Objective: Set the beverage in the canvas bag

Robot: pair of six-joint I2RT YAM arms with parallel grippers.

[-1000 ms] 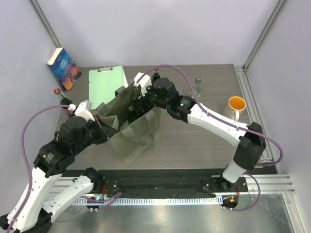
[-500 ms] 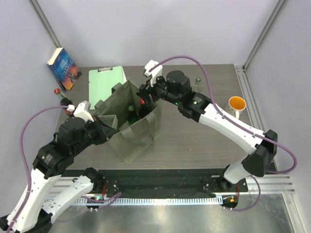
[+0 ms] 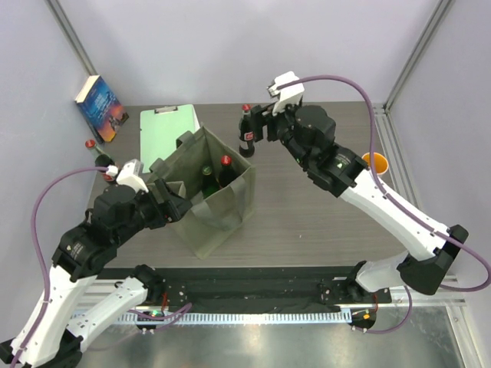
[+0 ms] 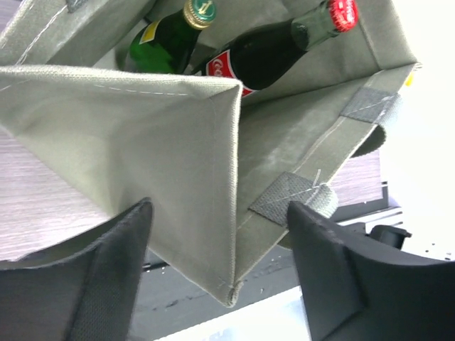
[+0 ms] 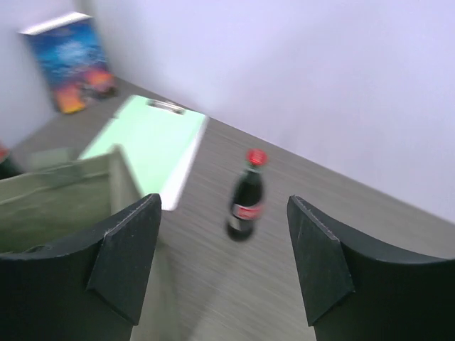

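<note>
Directly ahead of the wide-open, empty right gripper (image 5: 224,227), the nearer one, the cola bottle (image 5: 246,200) stood upright on the worktop (image 3: 322,222) just behind the canvas bag (image 3: 222,207), while the left gripper (image 4: 219,227), jaws likewise spread, straddled the bag's near corner.

The right gripper (image 5: 224,204) has lifted far-right out of the canvas bag (image 3: 222,211), leaving a cola bottle (image 3: 225,170) inside. The left gripper (image 4: 219,209) has released the bag's near corner.
</note>
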